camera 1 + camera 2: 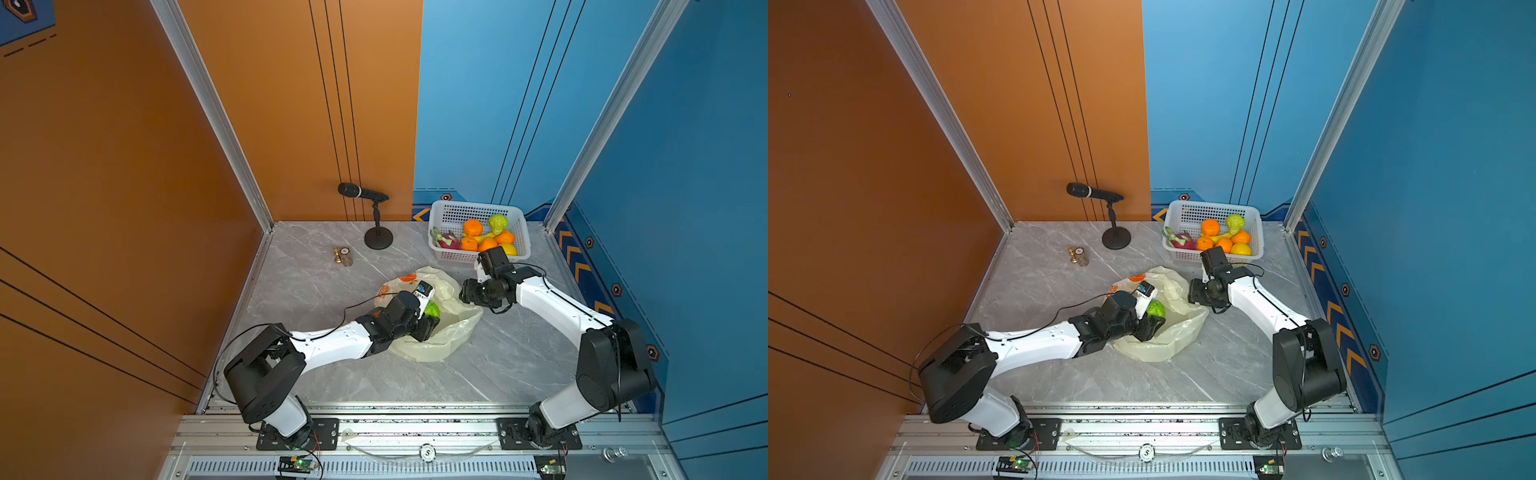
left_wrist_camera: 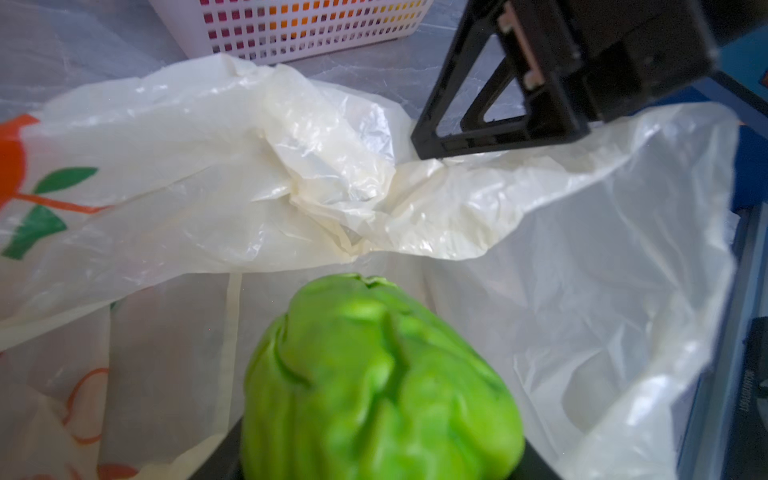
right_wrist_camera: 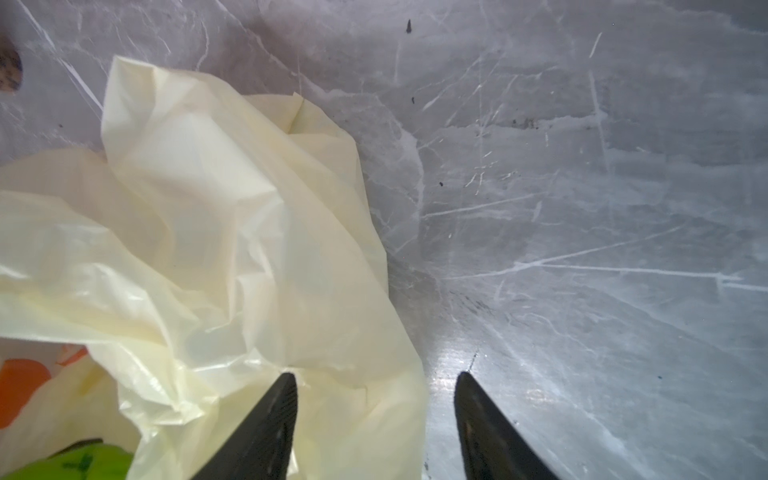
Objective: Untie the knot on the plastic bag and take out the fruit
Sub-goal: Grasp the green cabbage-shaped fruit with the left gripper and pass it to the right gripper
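The pale-yellow plastic bag (image 1: 449, 338) (image 1: 1167, 345) lies crumpled in the middle of the table with its mouth gaping; I see no knot. My left gripper (image 1: 430, 321) (image 1: 1154, 321) is over the bag's mouth, shut on a green bumpy fruit (image 1: 432, 309) (image 1: 1155, 308) (image 2: 374, 374). My right gripper (image 1: 465, 293) (image 1: 1194, 291) (image 3: 374, 376) is open at the bag's right edge, low over the table. A flap of the bag (image 3: 353, 395) lies between its fingers. In the left wrist view the right gripper (image 2: 498, 124) touches the bag's rim (image 2: 457, 166).
A white perforated basket (image 1: 440, 208) (image 1: 1175, 208) at the back right holds several oranges, a dragon fruit (image 1: 448, 240), a lemon (image 1: 509, 249), a green bumpy fruit (image 1: 497, 222) and a banana. A microphone on a stand (image 1: 378, 239) and small brass pieces (image 1: 343, 255) are at the back.
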Robot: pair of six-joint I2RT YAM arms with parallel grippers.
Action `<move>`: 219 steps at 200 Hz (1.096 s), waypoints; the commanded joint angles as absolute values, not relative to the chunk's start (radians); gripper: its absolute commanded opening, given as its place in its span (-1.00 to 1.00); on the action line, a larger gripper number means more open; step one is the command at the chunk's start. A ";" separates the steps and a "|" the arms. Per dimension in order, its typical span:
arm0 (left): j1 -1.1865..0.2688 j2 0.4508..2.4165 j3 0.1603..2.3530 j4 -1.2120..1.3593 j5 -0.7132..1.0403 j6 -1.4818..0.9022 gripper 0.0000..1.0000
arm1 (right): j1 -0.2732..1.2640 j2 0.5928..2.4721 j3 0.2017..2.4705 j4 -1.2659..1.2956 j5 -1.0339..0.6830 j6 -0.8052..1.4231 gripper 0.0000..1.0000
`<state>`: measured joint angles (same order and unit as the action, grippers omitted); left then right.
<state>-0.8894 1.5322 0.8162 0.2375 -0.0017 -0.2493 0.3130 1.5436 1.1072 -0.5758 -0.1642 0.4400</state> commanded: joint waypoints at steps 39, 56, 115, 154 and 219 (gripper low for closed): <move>-0.885 1.400 0.740 0.451 0.017 -0.073 -0.17 | 0.305 1.292 1.146 -0.584 -0.218 0.450 0.67; -0.871 1.382 0.738 0.508 0.036 -0.044 -0.18 | 0.305 1.227 1.152 -0.577 -0.261 0.443 0.74; -0.850 1.355 0.821 0.591 0.146 0.053 -0.18 | 0.338 1.140 1.155 -0.486 -0.677 0.451 0.87; -0.852 1.352 0.888 0.592 0.178 0.067 -0.18 | 0.392 1.138 1.142 -0.434 -0.742 0.475 0.89; -0.874 1.356 0.930 0.592 0.199 0.100 -0.11 | 0.411 1.163 1.135 -0.362 -0.742 0.522 0.22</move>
